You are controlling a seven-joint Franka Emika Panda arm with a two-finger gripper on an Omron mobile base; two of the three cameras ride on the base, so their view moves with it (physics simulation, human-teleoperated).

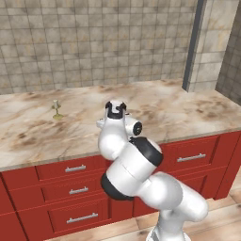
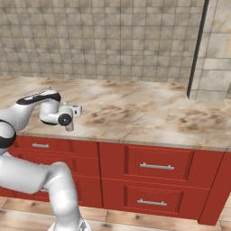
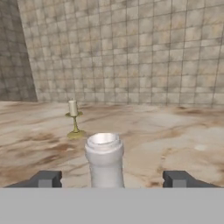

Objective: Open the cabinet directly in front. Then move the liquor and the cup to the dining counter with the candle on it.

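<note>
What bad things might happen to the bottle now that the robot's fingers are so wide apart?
The liquor stands between the open fingers, so a sideways move as the hand pulls back might tip it. It seems to stand well in from the front edge of the dining counter, but a tipped bottle might still roll off. The candle stands behind it, apart; a push forward might knock it.

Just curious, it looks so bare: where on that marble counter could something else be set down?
Nearly anywhere. The dining counter lies bare from the arm to the wall corner. Busier only near the candle, where the liquor stands between the open claw tips.
</note>
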